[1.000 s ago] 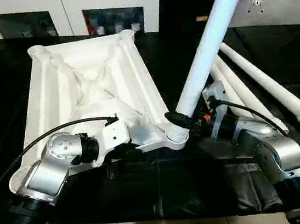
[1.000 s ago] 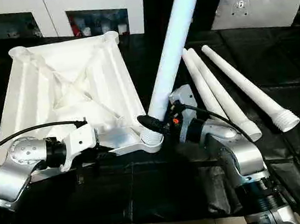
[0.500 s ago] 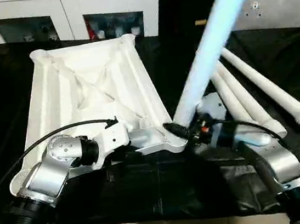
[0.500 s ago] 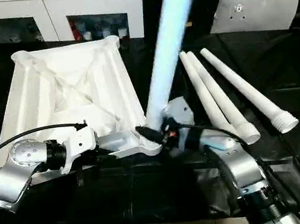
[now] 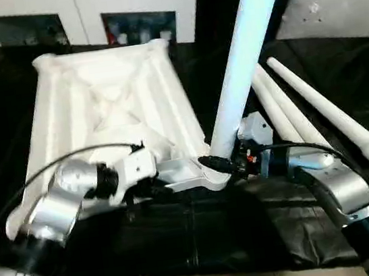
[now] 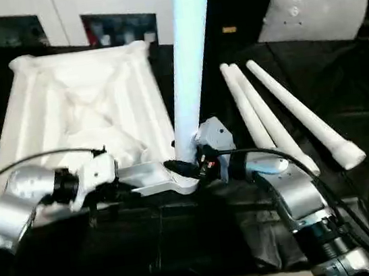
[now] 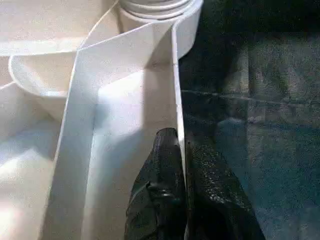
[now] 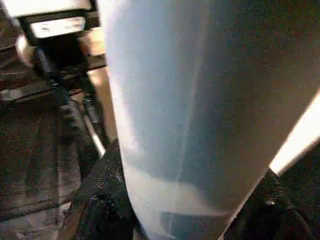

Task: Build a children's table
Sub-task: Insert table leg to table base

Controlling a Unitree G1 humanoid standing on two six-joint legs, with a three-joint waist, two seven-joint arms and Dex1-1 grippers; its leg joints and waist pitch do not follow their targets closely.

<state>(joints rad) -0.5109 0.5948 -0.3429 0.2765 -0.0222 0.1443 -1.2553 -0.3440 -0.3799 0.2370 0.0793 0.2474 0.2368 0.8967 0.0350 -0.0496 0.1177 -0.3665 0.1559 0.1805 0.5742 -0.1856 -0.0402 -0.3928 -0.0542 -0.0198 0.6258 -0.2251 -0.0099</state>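
The right gripper (image 5: 223, 162), with its two black rubber-like fingers (image 8: 102, 200), is clamped around the lower end of the long white tapered tubular plastic leg (image 5: 242, 62), and this leg stands almost upright, leaning a little toward 1 o'clock, with its threaded foot sitting at the round corner socket (image 5: 211, 174) of the white square plastic table top (image 5: 110, 114). The socket lies directly under the gripper, so the long axis of the leg points nearly straight down into it; I judge that the coming move depends on bringing this axis fully in line with the socket, and the right arm is the one that can do it. The left gripper (image 7: 182, 187) is closed, its two textured black fingers pinching the thin white rib wall (image 7: 175, 90) that runs to the same corner, at about 9 o'clock from the socket, so it seems to steady the top. The top lies upside down on the black cloth-covered worktable (image 5: 205, 244), showing its smooth X-shaped ribs and round sockets at the far corners. At about 2 o'clock from the right gripper, three other white tapered legs (image 5: 317, 110) lie flat on the cloth, side by side, their long axes running toward 11 o'clock, well apart from the top.
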